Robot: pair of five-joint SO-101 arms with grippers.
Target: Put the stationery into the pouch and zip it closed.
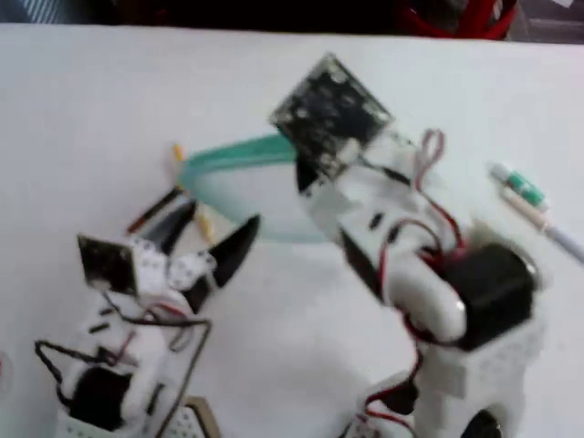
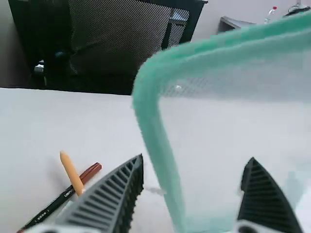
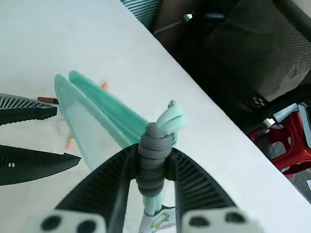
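A translucent pouch [image 1: 251, 196] with a teal zip edge [image 1: 233, 155] is held up over mid-table. My right gripper [image 3: 153, 155] is shut on the pouch's grey cord pull [image 3: 151, 160] at its end, and the pouch [image 3: 97, 121] stretches away from it. My left gripper [image 2: 194, 162] stands open, its jaws on either side of the pouch's teal corner [image 2: 150, 121] without touching it. In the high view the left gripper [image 1: 214, 235] is at the pouch's near-left edge. Beside that corner lie a dark pencil [image 2: 58, 201] and an orange stick [image 2: 71, 172].
A green-and-white pen [image 1: 520, 185] and a white pen [image 1: 547, 226] lie on the table at the right, beyond the right arm [image 1: 429, 274]. The orange stick's far end shows by the pouch's far-left corner. Dark chairs stand past the table's far edge.
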